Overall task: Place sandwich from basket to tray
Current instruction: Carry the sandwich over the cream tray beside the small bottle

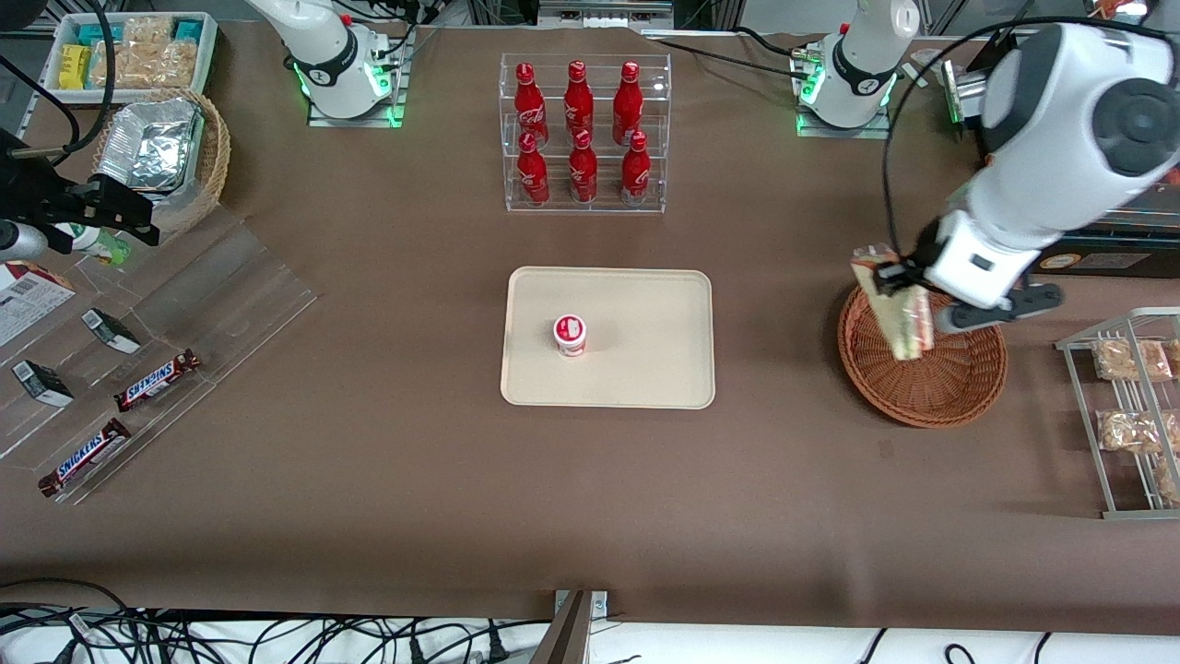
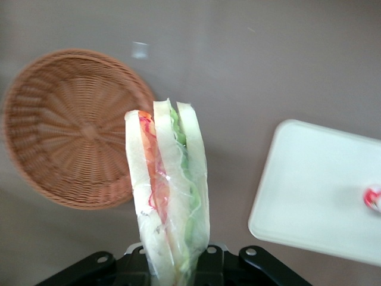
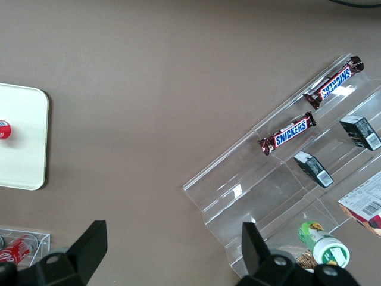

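Note:
The sandwich (image 1: 899, 309), a wrapped wedge of pale bread with red and green filling (image 2: 169, 190), hangs in the air above the rim of the reddish-brown wicker basket (image 1: 949, 387) on the side nearest the tray. My left gripper (image 1: 892, 277) is shut on it, holding it at its upper end. The basket (image 2: 65, 131) holds nothing else. The cream tray (image 1: 636, 369) lies in the middle of the table with a small red-and-white cup (image 1: 570, 335) standing on it; the tray (image 2: 309, 190) also shows in the left wrist view.
A clear rack of red bottles (image 1: 584, 129) stands farther from the front camera than the tray. A wire rack with snack packs (image 1: 1129, 397) sits at the working arm's end. Acrylic shelves with chocolate bars (image 1: 157, 380) and a foil-filled basket (image 1: 161, 157) lie toward the parked arm's end.

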Motion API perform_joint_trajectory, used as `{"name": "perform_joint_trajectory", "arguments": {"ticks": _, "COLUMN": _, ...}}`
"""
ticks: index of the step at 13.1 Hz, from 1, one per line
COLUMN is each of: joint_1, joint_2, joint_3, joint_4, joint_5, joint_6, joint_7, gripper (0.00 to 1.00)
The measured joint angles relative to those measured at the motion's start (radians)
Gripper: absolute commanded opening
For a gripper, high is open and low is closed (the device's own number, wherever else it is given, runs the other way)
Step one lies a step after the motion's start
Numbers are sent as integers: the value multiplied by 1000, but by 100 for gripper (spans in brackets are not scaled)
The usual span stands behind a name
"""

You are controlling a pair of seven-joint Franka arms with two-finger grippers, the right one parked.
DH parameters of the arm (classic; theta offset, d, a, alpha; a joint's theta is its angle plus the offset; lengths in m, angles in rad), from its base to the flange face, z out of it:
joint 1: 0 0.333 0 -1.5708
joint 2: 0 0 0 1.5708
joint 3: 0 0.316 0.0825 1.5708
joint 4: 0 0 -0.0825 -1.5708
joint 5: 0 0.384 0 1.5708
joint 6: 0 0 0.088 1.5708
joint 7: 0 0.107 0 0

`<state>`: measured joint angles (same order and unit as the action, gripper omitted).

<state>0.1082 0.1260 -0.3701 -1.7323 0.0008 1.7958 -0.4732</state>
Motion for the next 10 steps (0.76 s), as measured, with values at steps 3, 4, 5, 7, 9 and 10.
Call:
{"name": "perform_joint_trajectory", "arguments": {"ticks": 3, "joint_1": -6, "joint_2": 21, "joint_3": -104, "joint_4": 0, "joint_5": -1, "joint_6": 2, "joint_7": 1, "gripper": 5}}
{"name": "perform_joint_trajectory", "arguments": {"ticks": 4, "joint_1": -7, "joint_2": 30, "joint_3": -132, "joint_4": 0, "joint_5": -4, "joint_6": 10, "joint_7": 1, "gripper": 8}}
{"name": "perform_joint_trajectory", "arguments": {"ticks": 5, "joint_1": -7, "joint_2": 39, "joint_3": -158, "joint_4": 0, "joint_5": -9, "joint_6": 28, "joint_7": 1, "gripper": 10}}
{"name": "perform_joint_trajectory", "arguments": {"ticks": 7, "joint_1": -11, "joint_2": 56, "joint_3": -206, "joint_4": 0, "joint_5": -18, "joint_6": 77, "joint_7": 1, "gripper": 12}}
{"name": "perform_joint_trajectory", "arguments": {"ticks": 9, "joint_1": -28, "joint_2": 78, "joint_3": -239, "joint_4": 0, "joint_5": -24, "joint_6": 110, "joint_7": 2, "gripper": 9}}
{"name": "perform_joint_trajectory", "arguments": {"ticks": 10, "joint_1": -44, "joint_2": 90, "joint_3": -244, "joint_4": 0, "joint_5": -24, "joint_6": 117, "joint_7": 1, "gripper": 9}}
